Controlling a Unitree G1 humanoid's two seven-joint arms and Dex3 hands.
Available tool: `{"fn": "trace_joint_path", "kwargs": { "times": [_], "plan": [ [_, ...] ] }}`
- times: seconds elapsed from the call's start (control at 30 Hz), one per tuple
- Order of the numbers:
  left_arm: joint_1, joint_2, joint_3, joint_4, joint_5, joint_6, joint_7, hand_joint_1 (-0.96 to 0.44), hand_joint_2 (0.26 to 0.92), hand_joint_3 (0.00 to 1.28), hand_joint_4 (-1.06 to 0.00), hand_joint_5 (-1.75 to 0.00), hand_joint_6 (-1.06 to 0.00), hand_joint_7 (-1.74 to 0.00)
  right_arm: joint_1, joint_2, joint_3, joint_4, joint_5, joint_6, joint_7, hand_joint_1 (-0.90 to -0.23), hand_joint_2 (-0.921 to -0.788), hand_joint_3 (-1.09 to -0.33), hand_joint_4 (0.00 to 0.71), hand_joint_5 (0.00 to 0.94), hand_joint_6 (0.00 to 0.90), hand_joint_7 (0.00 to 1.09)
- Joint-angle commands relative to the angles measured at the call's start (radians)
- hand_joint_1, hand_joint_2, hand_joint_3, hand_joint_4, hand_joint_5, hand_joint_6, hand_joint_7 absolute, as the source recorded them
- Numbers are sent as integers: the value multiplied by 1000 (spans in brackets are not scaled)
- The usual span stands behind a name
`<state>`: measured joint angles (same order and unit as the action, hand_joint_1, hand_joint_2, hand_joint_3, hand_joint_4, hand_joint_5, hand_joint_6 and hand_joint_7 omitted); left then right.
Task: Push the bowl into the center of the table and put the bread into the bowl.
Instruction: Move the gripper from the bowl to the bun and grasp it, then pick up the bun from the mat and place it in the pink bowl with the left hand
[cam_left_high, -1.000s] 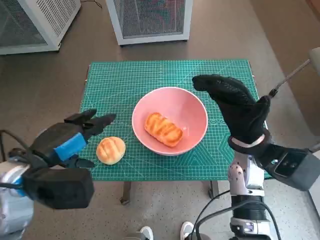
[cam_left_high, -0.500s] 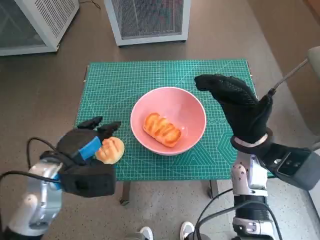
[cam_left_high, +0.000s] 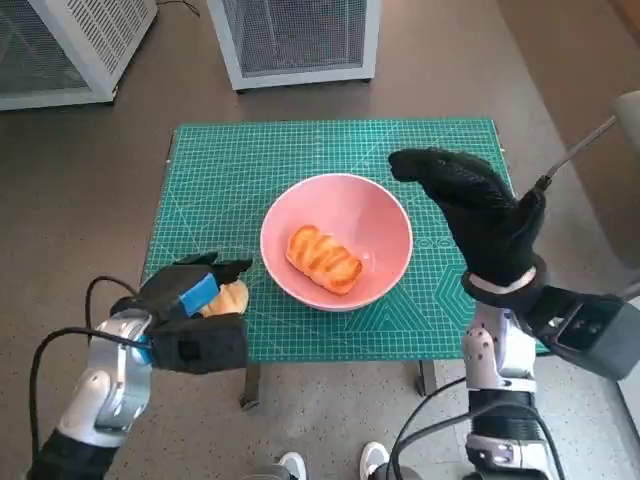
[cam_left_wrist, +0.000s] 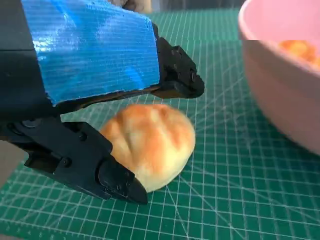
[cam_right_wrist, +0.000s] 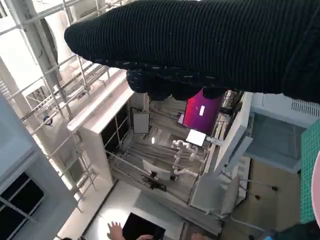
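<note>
Just beside the bowl (cam_left_high: 336, 240), left hand (cam_left_high: 192, 292) straddles bread (cam_left_wrist: 148, 144) (near table (cam_left_high: 300, 150) edge).

A loaf (cam_left_high: 325, 259) lies in the bowl (cam_left_high: 383, 212) mid-table (cam_left_high: 300, 150); left of it, a bun (cam_left_wrist: 150, 142) sits seemingly between the left hand's (cam_left_high: 185, 297) fingers (cam_left_wrist: 80, 160).

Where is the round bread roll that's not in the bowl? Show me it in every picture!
Head view: the round bread roll lies on the green mat, partly hidden under the left hand, left of the pink bowl.
Left wrist view: the roll sits mid-picture between the hand's black fingers.
Right wrist view: not in it.
Shared landmark: the pink bowl, beside the roll in both.
</note>
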<state>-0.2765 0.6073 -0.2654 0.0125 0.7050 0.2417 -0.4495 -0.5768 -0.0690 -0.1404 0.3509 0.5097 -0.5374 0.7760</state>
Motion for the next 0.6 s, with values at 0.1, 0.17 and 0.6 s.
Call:
{"fn": "trace_joint_path", "kwargs": {
  "times": [0.1, 0.17, 0.6],
  "plan": [
    [-37, 9, -43, 101, 30, -58, 45, 94, 837, 44, -530, -74, -641, -115, 21, -4, -3, -7, 7, 17, 6, -541, -921, -580, 327, 3, -1, 633],
    [-43, 13, -50, 124, 34, -80, 64, 94, 853, 49, -662, -132, -723, -157, 23, -4, -3, -8, 6, 18, 6, -543, -921, -579, 327, 3, -1, 633],
    [-42, 50, -28, 140, 12, -182, 110, 4, 914, 63, -701, -1172, -651, -1100, 27, -2, -3, -13, 8, 27, 6, -546, -921, -579, 330, 4, -1, 633]
  ]
}}
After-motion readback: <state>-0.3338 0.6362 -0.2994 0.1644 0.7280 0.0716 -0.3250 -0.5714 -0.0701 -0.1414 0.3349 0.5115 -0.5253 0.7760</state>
